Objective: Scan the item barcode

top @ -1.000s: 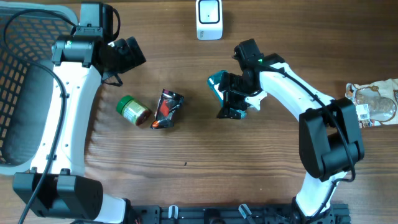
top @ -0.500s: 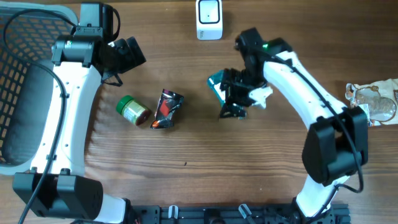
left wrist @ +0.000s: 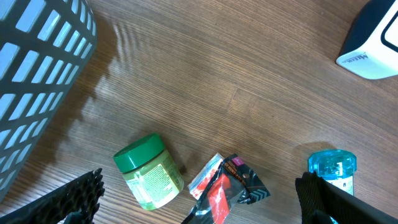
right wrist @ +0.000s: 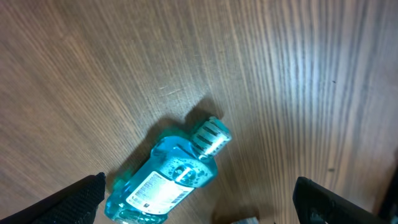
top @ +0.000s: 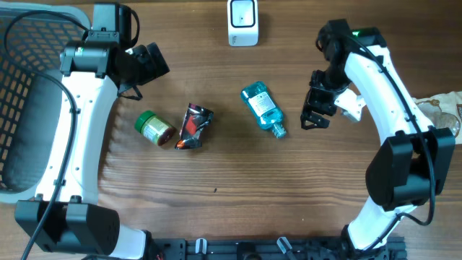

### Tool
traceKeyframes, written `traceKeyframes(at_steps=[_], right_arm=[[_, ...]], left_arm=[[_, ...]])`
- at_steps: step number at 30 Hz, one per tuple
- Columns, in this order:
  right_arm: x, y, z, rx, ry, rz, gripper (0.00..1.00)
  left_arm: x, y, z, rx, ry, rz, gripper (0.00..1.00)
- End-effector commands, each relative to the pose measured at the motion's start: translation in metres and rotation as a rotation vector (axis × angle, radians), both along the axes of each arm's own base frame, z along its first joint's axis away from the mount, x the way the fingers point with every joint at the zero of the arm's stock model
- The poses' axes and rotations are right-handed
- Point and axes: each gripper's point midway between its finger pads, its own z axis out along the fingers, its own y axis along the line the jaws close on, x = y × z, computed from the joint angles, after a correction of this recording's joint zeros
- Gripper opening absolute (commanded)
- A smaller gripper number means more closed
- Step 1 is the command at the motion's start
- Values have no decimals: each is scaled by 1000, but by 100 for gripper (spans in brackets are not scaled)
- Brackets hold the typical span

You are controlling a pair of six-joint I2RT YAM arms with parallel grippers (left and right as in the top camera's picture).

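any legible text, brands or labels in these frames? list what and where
Nothing reads cleanly.
white scanner: grey brand word on its side, too blurred to read.
green-lidded jar: label print too small.
blue bottle: white label, print too small.
dark snack packet: markings illegible.

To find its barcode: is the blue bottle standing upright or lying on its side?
Lying on its side: the blue bottle rests flat on the table, its full length showing from above.

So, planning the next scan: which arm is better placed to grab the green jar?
Left. The left end effector, open, hovers near the jar; the right end effector is beyond the bottle.
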Motion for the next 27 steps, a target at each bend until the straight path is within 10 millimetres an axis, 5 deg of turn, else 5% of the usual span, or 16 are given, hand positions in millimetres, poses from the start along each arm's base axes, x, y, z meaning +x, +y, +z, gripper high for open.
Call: traceKeyframes(at_steps=[1, 5, 7, 12, 15, 25, 27], right_arm=[[-10, 5, -14, -89, 21, 52, 100], [0, 50, -50, -92, -80, 177, 100], [6, 46, -70, -161, -89, 199, 100], [16, 42, -85, -183, -99, 192, 100], [15, 58, -108, -104, -58, 189, 100], [21, 58, -115, -125, -76, 195, 100], [20, 57, -119, -129, -65, 196, 80]], left_arm=[[-1, 4, 0, 22, -1, -11, 100], [-1, 4, 0, 22, -1, -11, 100], [-1, 4, 0, 22, -1, -10, 100], [-1, 4, 0, 22, -1, -10, 100], [-1, 4, 0, 22, -1, -10, 100], [-1, 4, 0, 22, -1, -11, 100], [-1, 4, 0, 22, -1, -11, 100]])
